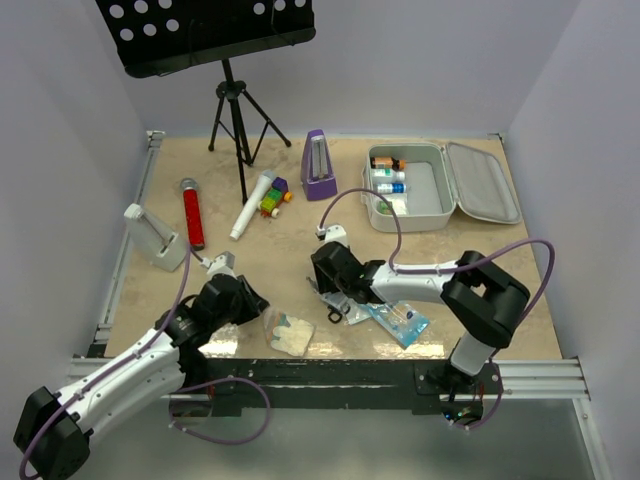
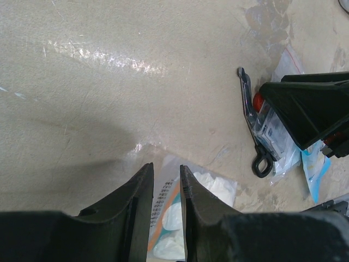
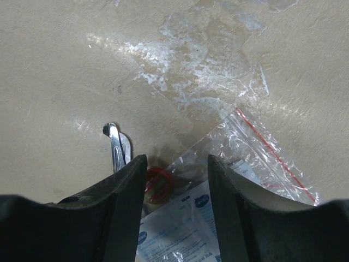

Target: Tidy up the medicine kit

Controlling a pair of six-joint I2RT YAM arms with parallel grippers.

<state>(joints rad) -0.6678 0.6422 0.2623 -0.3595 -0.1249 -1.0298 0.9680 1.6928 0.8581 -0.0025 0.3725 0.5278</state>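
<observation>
Medicine kit (image 1: pixel 430 190) lies open. Right gripper (image 3: pixel 177 164), fingers spread, hangs over a clear zip pouch (image 3: pixel 256 147). Left gripper (image 2: pixel 166 172), fingers nearly together, is at a cotton-pad bag (image 2: pixel 218 188), possibly pinching it; I cannot tell.

White medicine kit (image 1: pixel 485 182), purple metronome (image 1: pixel 319 168), red microphone (image 1: pixel 192 215), beige table (image 1: pixel 280 255)

Even overhead light. Glare streak on table (image 2: pixel 103 54) well beyond jaws of left gripper (image 2: pixel 165 167); soft shadow just ahead; jaw bases blurred.
</observation>
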